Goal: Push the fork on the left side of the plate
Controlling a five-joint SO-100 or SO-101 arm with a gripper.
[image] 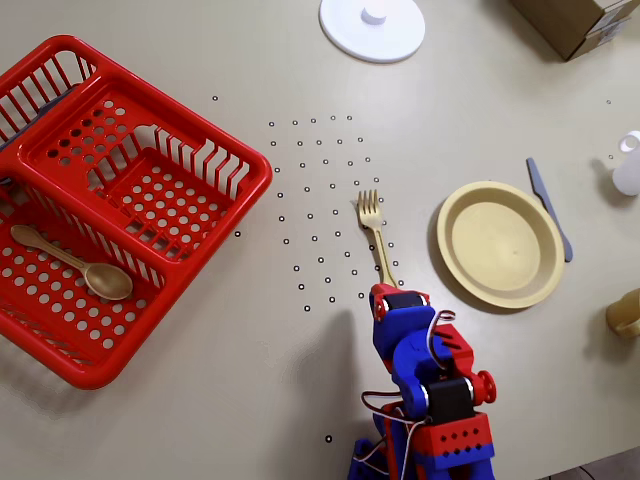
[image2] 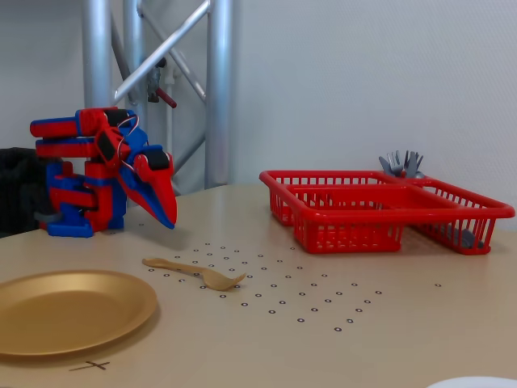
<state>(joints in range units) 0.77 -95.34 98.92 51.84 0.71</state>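
Fork lies flat on the table, its handle end right by the claw tip and its tines pointing away. The plate sits off to the claw's right in the overhead view, apart from the fork. The claw looks pressed together and hangs above the table. Pushing seems not done yet.

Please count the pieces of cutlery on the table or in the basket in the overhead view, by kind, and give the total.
Fork: 1
Spoon: 1, in the red basket
Knife: 1
Kind unclear: at least 1, in the red basket
Total: at least 4
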